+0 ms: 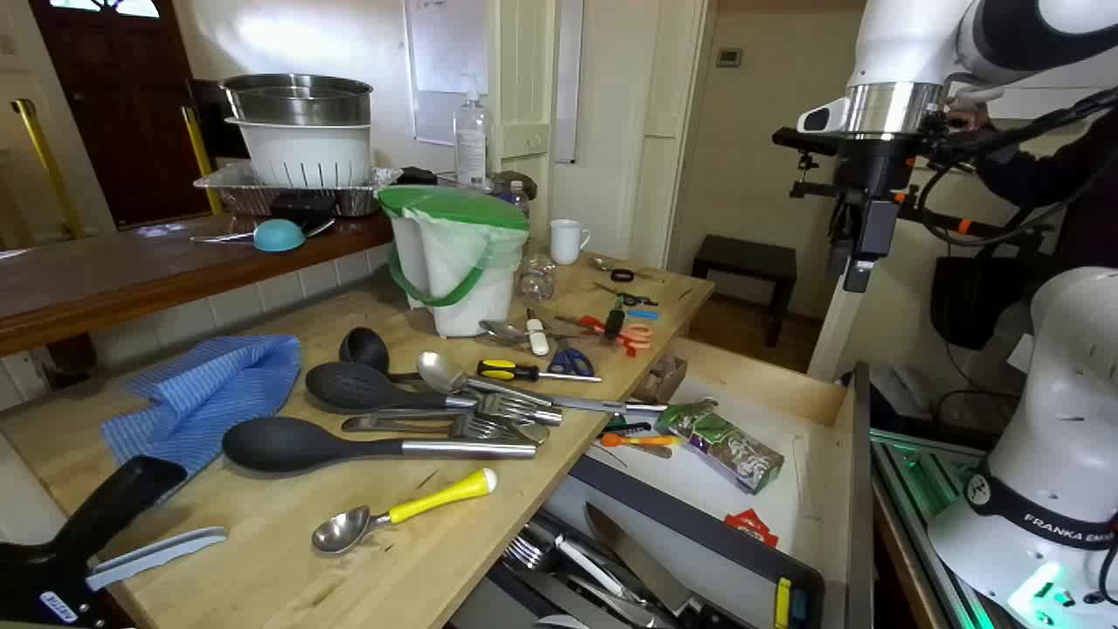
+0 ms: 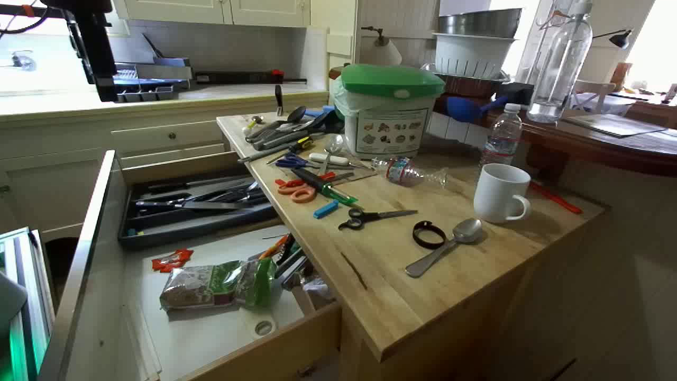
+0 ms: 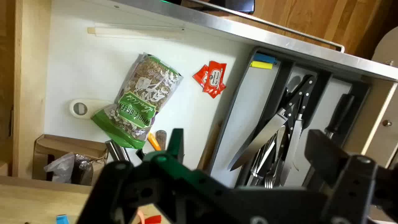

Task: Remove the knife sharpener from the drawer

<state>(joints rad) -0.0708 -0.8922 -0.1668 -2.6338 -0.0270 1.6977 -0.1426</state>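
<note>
The drawer point(image 3: 31, 81) stands pulled out, with pale wooden sides and a white floor. A grey cutlery tray point(image 3: 250, 105) sits in it, holding knives point(image 3: 264, 137) and forks. In the tray's outermost compartment lies a black handle with a metal collar and rod; this looks like the knife sharpener point(image 3: 340, 112). In the wrist view the right finger covers part of its rod. My gripper point(image 3: 250, 147) is open with nothing between its fingers. It hangs pointing down, well above the drawer, in both exterior views point(image 1: 859, 275) point(image 2: 108, 92).
A lentil bag point(image 3: 136, 99), red packets point(image 3: 214, 77) and a cardboard box point(image 3: 68, 146) share the drawer. The wooden counter point(image 1: 288, 515) overhangs the drawer's inner part. On it lie ladles, scissors and a scoop, beside a green-lidded bin point(image 1: 454, 262) and a mug point(image 2: 497, 190).
</note>
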